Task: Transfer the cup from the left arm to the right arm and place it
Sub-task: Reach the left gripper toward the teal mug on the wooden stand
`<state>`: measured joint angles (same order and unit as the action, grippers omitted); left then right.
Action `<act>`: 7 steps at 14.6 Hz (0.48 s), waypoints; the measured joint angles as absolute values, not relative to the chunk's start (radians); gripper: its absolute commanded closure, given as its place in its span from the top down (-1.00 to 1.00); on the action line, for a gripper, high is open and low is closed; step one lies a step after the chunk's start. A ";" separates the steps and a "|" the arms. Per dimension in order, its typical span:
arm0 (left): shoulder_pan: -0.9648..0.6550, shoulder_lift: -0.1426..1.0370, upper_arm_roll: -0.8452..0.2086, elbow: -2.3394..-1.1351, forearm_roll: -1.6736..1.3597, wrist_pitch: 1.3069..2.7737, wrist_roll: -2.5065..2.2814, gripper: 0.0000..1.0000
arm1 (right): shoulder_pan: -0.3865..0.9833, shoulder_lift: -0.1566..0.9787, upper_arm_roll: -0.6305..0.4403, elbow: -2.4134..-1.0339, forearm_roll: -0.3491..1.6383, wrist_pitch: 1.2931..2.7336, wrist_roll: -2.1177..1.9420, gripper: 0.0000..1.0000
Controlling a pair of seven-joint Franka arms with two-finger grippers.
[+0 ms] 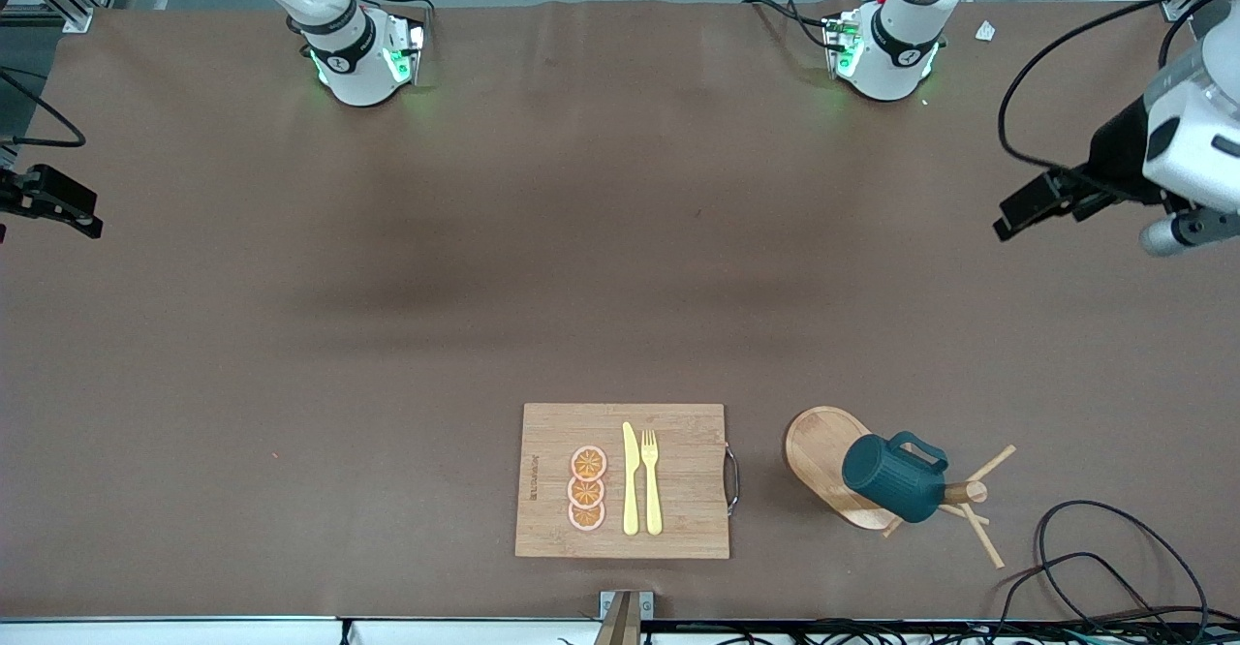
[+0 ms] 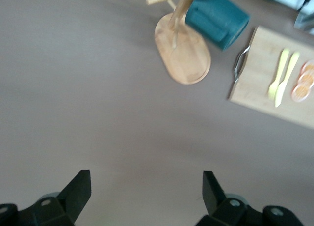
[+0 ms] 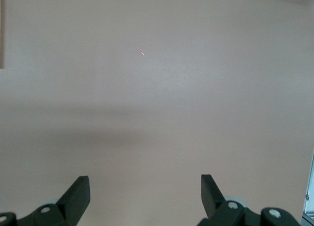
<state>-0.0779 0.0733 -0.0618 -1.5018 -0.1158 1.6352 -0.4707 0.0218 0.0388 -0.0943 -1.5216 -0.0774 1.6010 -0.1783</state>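
Even, diffuse overhead light fills all views, with no glare. The table (image 1: 387,354) carries broad, soft shadow bands across its middle. Green lamps glow at both arm bases. Ahead of the left end effector (image 2: 147,191), the cup (image 2: 217,17) looks slightly blurred.

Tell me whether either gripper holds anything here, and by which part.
Nothing is held. The left gripper and right gripper are both open over bare table, and the cup hangs on the wooden mug stand.
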 measured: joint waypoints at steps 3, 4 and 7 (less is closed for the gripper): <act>-0.078 0.142 -0.062 -1.501 -0.188 1.746 -0.613 1.00 | 0.062 0.039 -0.089 -1.518 -0.077 1.598 -0.170 1.00; -0.078 0.169 -0.062 -1.500 -0.201 1.792 -0.680 1.00 | 0.070 0.039 -0.089 -1.517 -0.077 1.598 -0.170 1.00; -0.078 0.252 -0.062 -1.499 -0.229 1.929 -0.858 1.00 | 0.080 0.039 -0.089 -1.517 -0.077 1.597 -0.170 1.00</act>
<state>-0.0782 0.2520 -0.0616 -1.4990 -0.2290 1.9291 -0.8582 0.0803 0.0389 -0.0888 -1.5170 -0.0774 1.5966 -0.1699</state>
